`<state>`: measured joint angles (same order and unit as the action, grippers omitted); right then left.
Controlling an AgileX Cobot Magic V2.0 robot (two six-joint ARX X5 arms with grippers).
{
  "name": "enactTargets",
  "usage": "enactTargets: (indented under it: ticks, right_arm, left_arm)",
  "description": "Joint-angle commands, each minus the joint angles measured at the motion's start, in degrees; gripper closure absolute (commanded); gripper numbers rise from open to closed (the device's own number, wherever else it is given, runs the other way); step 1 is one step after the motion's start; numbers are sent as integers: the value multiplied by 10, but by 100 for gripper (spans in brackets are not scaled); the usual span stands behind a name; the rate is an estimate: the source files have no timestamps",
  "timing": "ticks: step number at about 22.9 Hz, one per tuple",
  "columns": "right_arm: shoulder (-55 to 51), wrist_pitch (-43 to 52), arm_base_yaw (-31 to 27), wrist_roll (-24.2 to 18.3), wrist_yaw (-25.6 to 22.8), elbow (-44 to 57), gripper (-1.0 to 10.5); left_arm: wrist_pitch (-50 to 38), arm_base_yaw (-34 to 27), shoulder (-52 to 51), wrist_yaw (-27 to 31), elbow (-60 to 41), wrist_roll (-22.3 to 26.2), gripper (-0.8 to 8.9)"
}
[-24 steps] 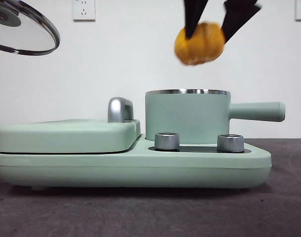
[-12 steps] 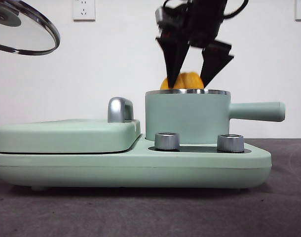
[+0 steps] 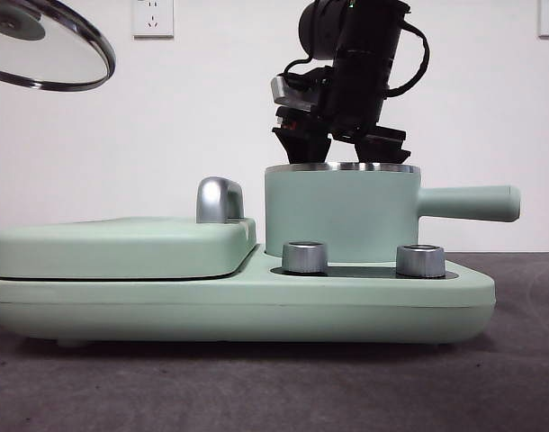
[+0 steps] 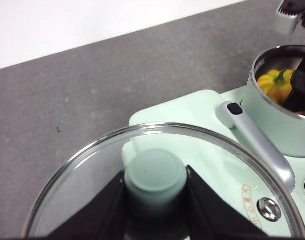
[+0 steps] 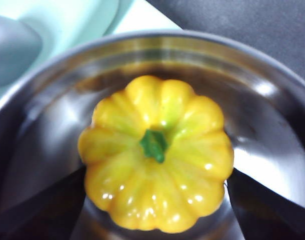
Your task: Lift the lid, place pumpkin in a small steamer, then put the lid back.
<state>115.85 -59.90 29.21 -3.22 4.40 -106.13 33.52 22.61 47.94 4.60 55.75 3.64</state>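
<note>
Bright, even light fills the front view, with soft shadow under the cooker (image 3: 238, 306). Glare streaks the steamer (image 5: 272, 150) wall inside; the pumpkin (image 5: 155, 155) shows small highlights, slightly soft. The lid (image 4: 162, 185) reflects faintly.

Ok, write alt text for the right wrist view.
A glossy yellow pumpkin with a green stem sits upright inside the small steamer, seen from directly above. The right hand flanks it, one dark jaw on each side.

The front view looks level across the table, close to the small steamer (image 3: 342, 211), while both wrist views look down, sharing the pumpkin (image 5: 156, 152), at two o'clock in the left one.
</note>
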Motion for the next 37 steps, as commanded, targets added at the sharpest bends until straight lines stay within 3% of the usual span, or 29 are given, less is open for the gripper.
enactTargets:
  ticks: [1, 8, 10, 14, 26, 29, 35, 37]
  right_arm:
    - [18, 3, 3, -6, 0, -16, 538]
    - [26, 12, 3, -7, 1, -16, 531]
    - [26, 12, 3, -7, 1, -16, 461]
    - [23, 14, 4, -5, 0, -16, 450]
    - [-119, 21, 4, 12, 0, -1, 523]
    - [-166, 79, 7, 12, 0, 63, 523]
    - [-316, 237, 7, 13, 0, 301, 524]
    - [-376, 284, 7, 30, 0, 381, 524]
  left_arm:
    - [-18, 2, 0, 2, 8, 3, 802]
    - [-18, 2, 0, 2, 8, 3, 802]
    - [-18, 2, 0, 2, 8, 3, 802]
    - [-18, 2, 0, 2, 8, 3, 802]
    - [-17, 2, 0, 2, 8, 1, 802]
    - [-17, 2, 0, 2, 8, -1, 802]
    - [-16, 2, 0, 2, 8, -13, 802]
    - [-13, 2, 0, 2, 8, -16, 802]
